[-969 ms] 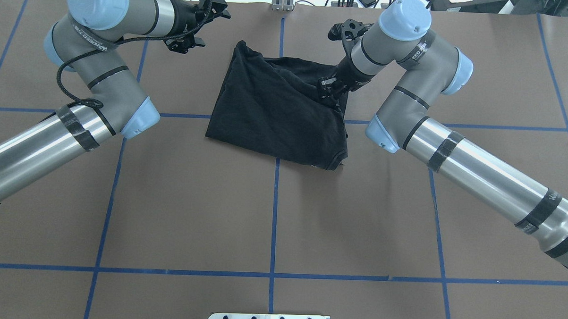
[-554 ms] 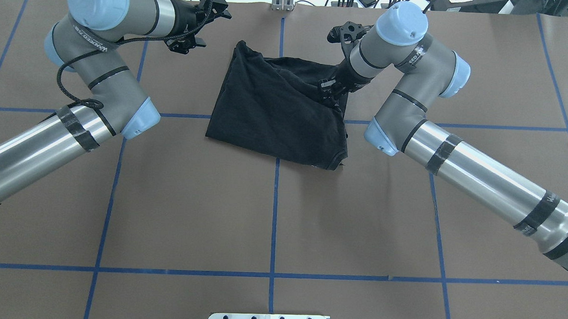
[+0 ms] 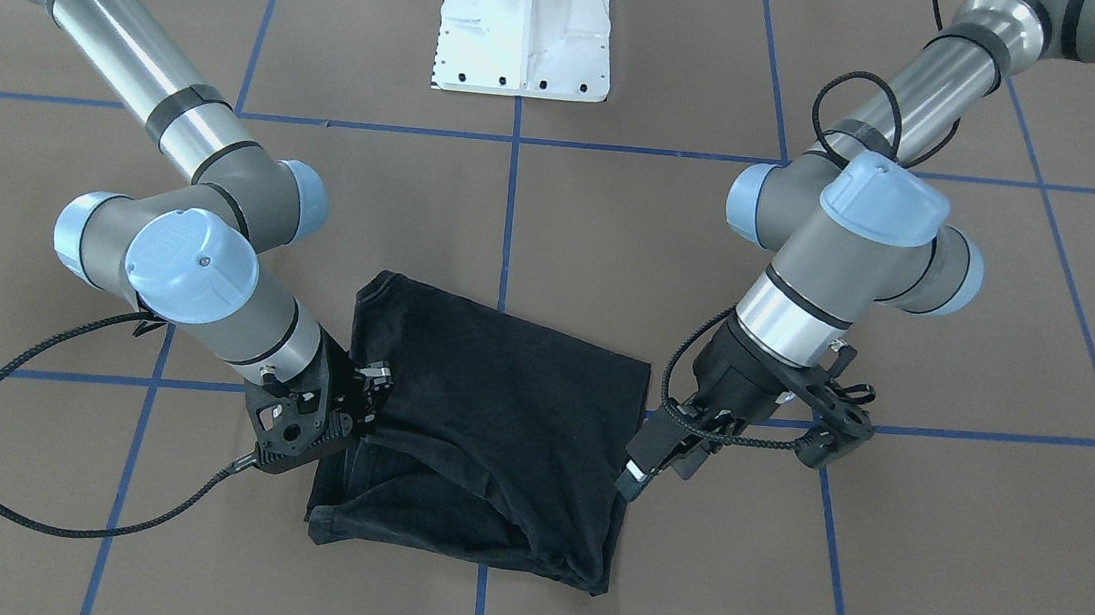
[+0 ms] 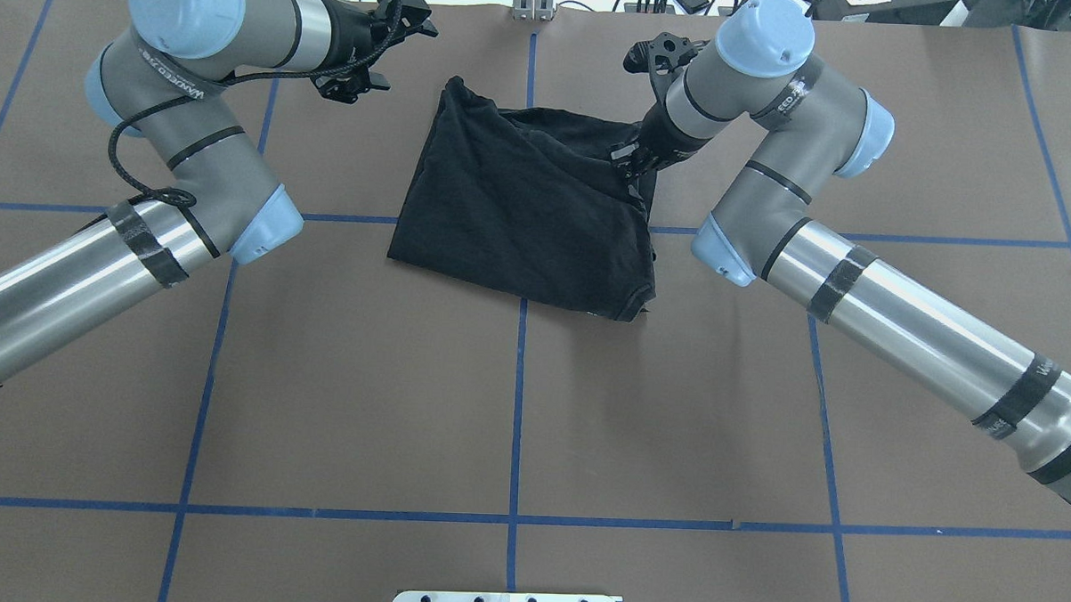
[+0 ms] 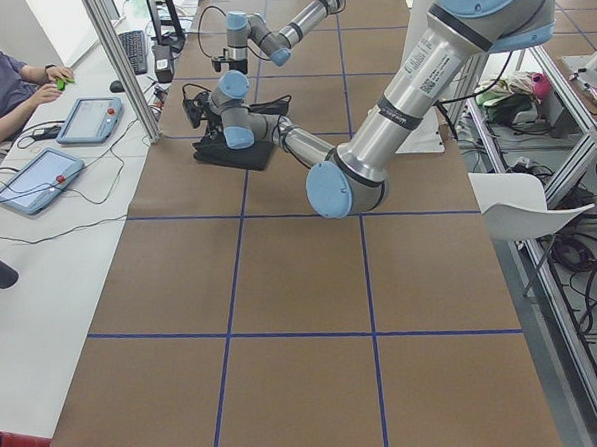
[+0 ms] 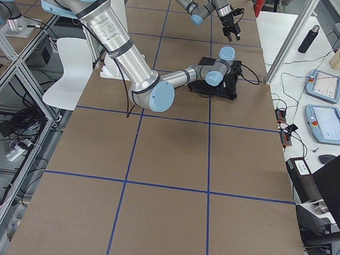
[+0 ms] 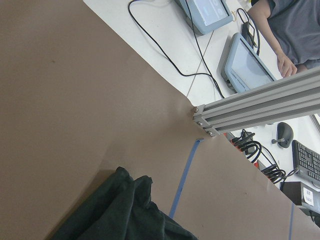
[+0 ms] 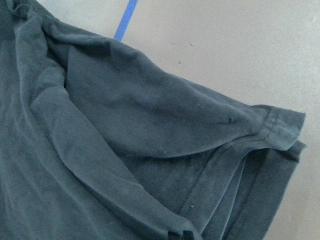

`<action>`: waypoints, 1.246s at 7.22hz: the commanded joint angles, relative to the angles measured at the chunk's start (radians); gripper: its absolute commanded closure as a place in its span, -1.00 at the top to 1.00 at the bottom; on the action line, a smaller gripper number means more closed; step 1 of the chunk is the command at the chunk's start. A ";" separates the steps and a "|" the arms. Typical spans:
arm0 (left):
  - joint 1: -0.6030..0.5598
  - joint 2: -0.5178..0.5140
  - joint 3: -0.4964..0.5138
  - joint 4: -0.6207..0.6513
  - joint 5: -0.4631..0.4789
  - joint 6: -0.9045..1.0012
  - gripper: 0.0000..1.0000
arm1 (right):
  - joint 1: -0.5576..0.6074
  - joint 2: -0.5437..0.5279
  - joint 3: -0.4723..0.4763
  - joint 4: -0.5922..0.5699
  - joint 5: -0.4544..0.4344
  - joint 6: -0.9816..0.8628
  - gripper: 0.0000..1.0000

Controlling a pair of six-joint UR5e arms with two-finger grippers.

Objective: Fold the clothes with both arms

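Front-facing view: the folded black short-sleeved T-shirt (image 3: 497, 413) lies lower centre on the brown table (image 3: 613, 254). The black two-finger right gripper (image 3: 359, 408) touches its left edge; whether it pinches cloth, I cannot tell. The black left gripper (image 3: 658, 464) hangs just off the right edge, jaws apart, empty.

Overhead view: the shirt sits upper centre, the right gripper nearer.

Right wrist view: the sleeve hem (image 8: 277, 127) shows.
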 commanded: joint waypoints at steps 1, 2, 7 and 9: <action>0.001 0.000 0.000 0.000 0.000 0.000 0.99 | 0.022 0.004 0.002 -0.011 0.023 0.001 -1.00; 0.000 -0.002 0.000 0.000 0.000 0.000 0.99 | 0.034 0.007 0.004 -0.011 0.028 0.001 -1.00; -0.001 -0.002 -0.002 0.000 0.000 -0.002 0.99 | 0.011 0.011 -0.073 -0.011 -0.072 -0.004 -1.00; -0.001 0.000 -0.002 0.000 -0.003 -0.002 0.99 | 0.028 0.026 -0.084 -0.007 -0.063 0.011 1.00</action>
